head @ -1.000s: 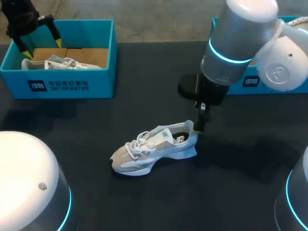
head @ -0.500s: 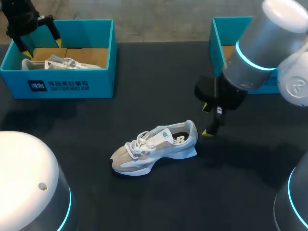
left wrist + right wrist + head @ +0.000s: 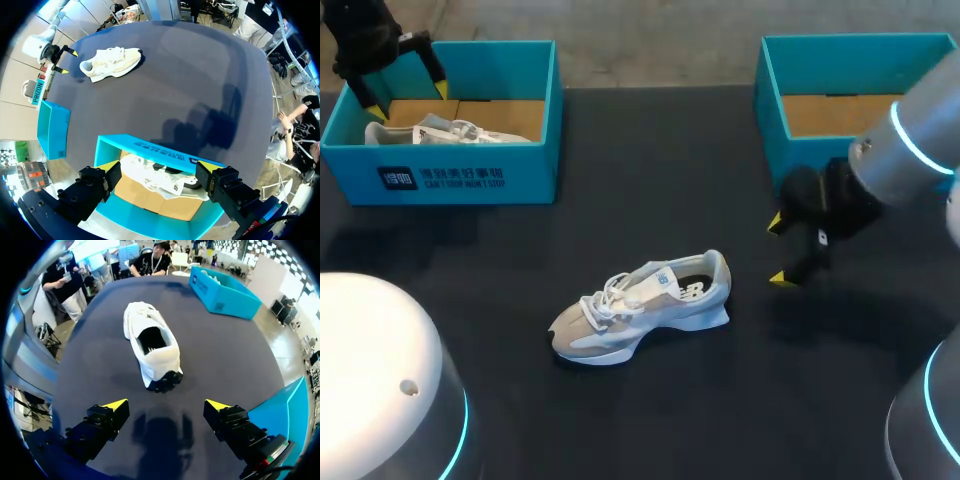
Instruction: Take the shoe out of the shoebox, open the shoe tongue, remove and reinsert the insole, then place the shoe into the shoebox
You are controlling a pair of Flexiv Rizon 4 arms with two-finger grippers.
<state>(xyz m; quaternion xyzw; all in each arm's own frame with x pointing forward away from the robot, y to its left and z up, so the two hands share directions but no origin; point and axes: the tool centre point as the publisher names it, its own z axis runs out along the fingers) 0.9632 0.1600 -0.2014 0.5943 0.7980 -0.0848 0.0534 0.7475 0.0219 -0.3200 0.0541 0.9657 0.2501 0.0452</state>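
Observation:
A white and grey shoe (image 3: 642, 307) lies on its sole in the middle of the dark table, toe toward the left, heel toward the right. My right gripper (image 3: 781, 250) hangs open a little to the right of its heel, touching nothing. In the right wrist view the shoe (image 3: 152, 347) sits ahead of the open gripper (image 3: 166, 403), heel nearest. My left gripper (image 3: 405, 92) is open over the left teal shoebox (image 3: 460, 178), which holds a second white shoe (image 3: 440, 131). The left wrist view shows that shoe (image 3: 165, 178) under the open fingers (image 3: 108, 166).
A second teal shoebox (image 3: 775, 105) stands at the back right, just behind my right arm, with brown card on its floor. The dark table (image 3: 620, 420) stretches bare in front of the shoe. White arm housings fill the lower left and lower right corners.
My right arm has drawn back to the right, away from the shoe's heel, with its gripper still open. The shoe and the left arm have not moved.

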